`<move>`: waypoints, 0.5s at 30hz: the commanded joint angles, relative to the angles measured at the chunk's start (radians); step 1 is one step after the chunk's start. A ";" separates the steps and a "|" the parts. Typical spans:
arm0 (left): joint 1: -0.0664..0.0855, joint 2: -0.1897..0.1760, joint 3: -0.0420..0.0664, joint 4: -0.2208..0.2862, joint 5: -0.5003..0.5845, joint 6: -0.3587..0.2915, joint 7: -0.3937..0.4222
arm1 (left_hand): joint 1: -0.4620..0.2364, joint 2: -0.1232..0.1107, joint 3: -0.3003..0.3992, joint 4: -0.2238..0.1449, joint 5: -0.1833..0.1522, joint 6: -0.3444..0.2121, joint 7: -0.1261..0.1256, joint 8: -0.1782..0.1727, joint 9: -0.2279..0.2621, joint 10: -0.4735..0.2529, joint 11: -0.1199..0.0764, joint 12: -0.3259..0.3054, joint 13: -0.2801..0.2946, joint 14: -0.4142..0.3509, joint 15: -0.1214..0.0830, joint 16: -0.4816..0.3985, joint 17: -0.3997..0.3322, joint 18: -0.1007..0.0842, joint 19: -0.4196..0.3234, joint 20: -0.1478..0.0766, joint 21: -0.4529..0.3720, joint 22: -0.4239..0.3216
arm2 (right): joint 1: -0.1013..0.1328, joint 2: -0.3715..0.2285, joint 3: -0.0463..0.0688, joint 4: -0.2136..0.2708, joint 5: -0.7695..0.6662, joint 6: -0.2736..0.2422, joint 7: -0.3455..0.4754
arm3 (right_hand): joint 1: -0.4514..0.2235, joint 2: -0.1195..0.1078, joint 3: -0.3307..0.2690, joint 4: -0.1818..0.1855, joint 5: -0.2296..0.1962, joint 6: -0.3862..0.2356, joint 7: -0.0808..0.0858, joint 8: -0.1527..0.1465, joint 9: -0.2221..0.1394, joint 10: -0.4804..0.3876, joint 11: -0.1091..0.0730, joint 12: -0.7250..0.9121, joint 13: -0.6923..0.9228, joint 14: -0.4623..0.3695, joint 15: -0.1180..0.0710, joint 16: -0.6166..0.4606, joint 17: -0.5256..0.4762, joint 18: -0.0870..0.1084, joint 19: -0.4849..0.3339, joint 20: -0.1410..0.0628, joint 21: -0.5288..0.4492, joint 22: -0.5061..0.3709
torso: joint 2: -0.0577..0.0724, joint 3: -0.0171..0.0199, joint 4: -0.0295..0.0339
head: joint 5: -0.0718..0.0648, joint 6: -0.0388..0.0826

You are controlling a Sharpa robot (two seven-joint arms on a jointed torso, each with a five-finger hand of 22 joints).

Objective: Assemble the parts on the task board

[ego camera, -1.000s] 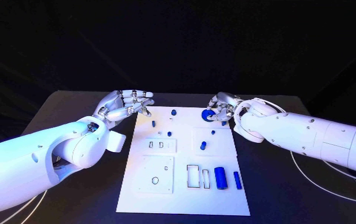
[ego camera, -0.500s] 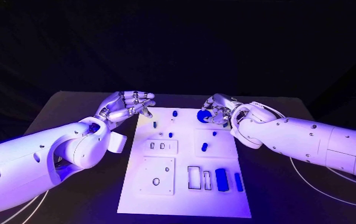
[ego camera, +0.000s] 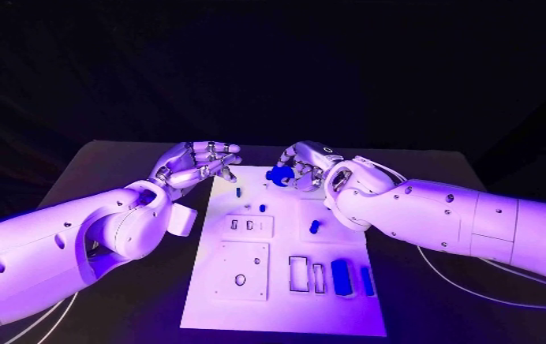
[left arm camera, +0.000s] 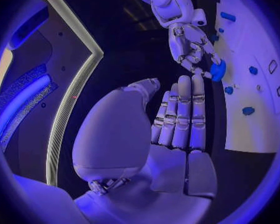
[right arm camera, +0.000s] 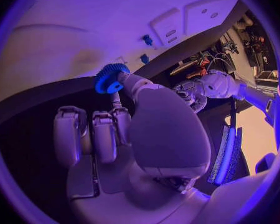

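The white task board (ego camera: pixel 252 269) lies in the middle of the black table. My right hand (ego camera: pixel 305 162) hovers over the board's far edge and pinches a blue gear (ego camera: pixel 280 173) at its fingertips. The right wrist view shows that gear (right arm camera: pixel 109 78), toothed and round, between thumb and finger above the board (right arm camera: pixel 77 30). My left hand (ego camera: pixel 203 161) hangs just off the board's far left corner with nothing in it. In the left wrist view its fingers (left arm camera: pixel 180 117) lie straight, side by side, facing the right hand (left arm camera: pixel 191 44) and the gear (left arm camera: pixel 217 70).
Small blue pegs (ego camera: pixel 260 206) stand in the board's far half, one further right (ego camera: pixel 313 224). Two longer blue pieces (ego camera: pixel 340 274) lie beside slots near the board's right front. A white cable (ego camera: pixel 478 297) runs over the table at the right.
My right hand has carried the gear leftward along the board's far edge, closer to my left hand. The left hand has barely shifted.
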 commanded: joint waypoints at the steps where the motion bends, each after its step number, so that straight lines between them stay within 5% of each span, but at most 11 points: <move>1: 0.001 0.003 0.001 0.002 0.003 0.023 0.004 | -0.009 -0.003 0.006 -0.001 -0.004 -0.005 0.011 -0.005 0.001 -0.005 0.003 -0.007 0.001 -0.003 0.001 0.006 0.001 0.011 -0.009 -0.001 0.003 0.002 | -0.003 0.021 0.000 -0.012 -0.064 -0.023 -0.014 | -0.007 0.001 0.005 0.000 0.000 0.045 -0.025 0.049 0.124 0.003 -0.002 -0.006 0.058 0.088 -0.005 0.003 0.181 -0.019 0.003 -0.002 0.005 0.116 | 0.001 -0.0006 0.0006 | 0.004 0.002; 15: 0.001 0.007 0.001 0.002 -0.001 0.021 0.004 | -0.009 -0.003 0.006 -0.001 -0.004 -0.005 0.011 -0.005 0.001 -0.005 0.003 -0.007 0.001 -0.003 0.001 0.006 0.001 0.011 -0.009 -0.001 0.003 0.002 | -0.026 0.122 -0.002 -0.089 -0.080 -0.007 -0.030 | -0.022 -0.007 0.019 -0.007 -0.001 0.039 -0.023 0.047 0.125 0.001 0.000 -0.009 0.056 0.088 -0.004 0.002 0.179 -0.020 0.007 -0.001 0.008 0.121 | 0.002 -0.0025 0.0042 | 0.005 -0.003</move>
